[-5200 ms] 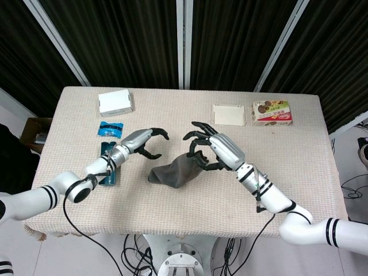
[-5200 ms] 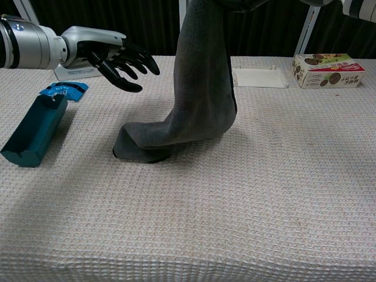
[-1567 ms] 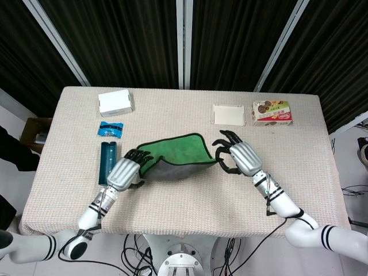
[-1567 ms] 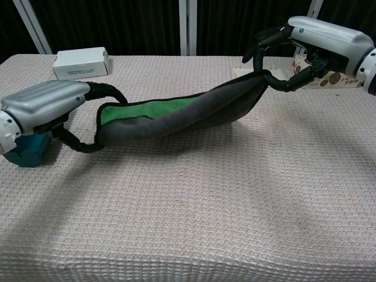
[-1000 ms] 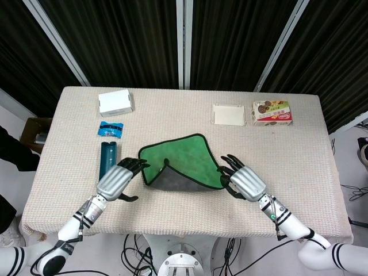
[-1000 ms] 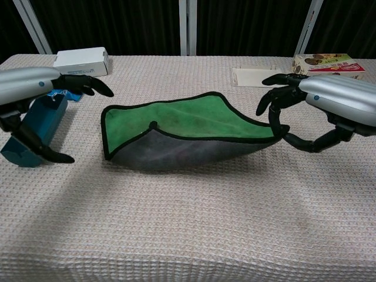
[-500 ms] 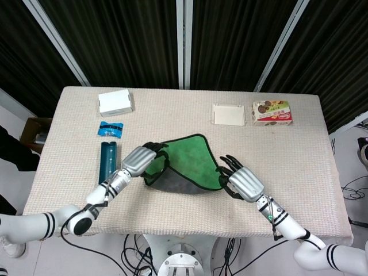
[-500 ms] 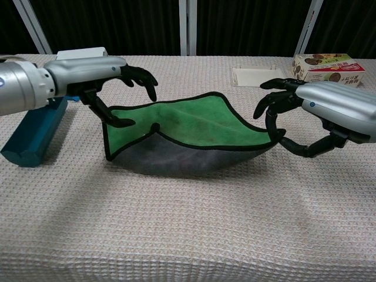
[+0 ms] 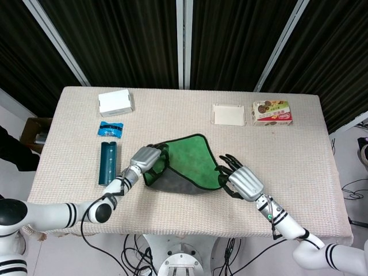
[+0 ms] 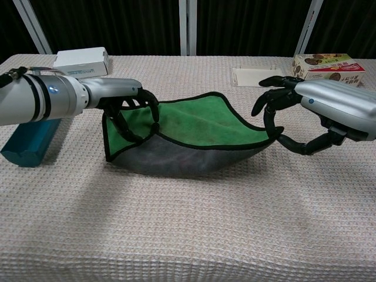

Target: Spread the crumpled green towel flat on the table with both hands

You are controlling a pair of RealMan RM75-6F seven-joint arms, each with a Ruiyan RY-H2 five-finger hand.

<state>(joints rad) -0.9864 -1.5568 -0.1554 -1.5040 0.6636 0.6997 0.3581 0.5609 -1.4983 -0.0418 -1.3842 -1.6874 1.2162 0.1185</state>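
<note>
Lying at the centre of the counter (image 9: pixel 190 198), the green towel (image 9: pixel 187 158) is only partly opened out: its green face shows toward the back, while the front portion shows the grey underside, with a dark hem running all round. In the chest view the towel (image 10: pixel 188 126) sags like a shallow hammock, only its right end lifted off the cloth-covered surface.

Over on the left of centre, the left hand (image 9: pixel 148 158) sits right on the towel's left edge, dark fingers (image 10: pixel 147 106) curled down over the hem and into the fold, gripping that end. To the right of centre, the right hand (image 9: pixel 242 181) has the towel's right corner; in the chest view the right hand (image 10: pixel 311 111) hooks its fingers (image 10: pixel 271 106) over the raised corner with the thumb curled beneath, so that end hangs pinched just above the surface.

Around the edges: a teal box (image 9: pixel 107 163) lies lengthwise at the left of the frame, just beside the left forearm, with a blue packet (image 9: pixel 110 129) behind it and a white box (image 9: pixel 115 103) further back toward the upper left. At the upper right, a flat cream tray (image 9: pixel 229 114) sits just beside a biscuit box (image 9: pixel 272 112). All of these lie well apart from the towel.
</note>
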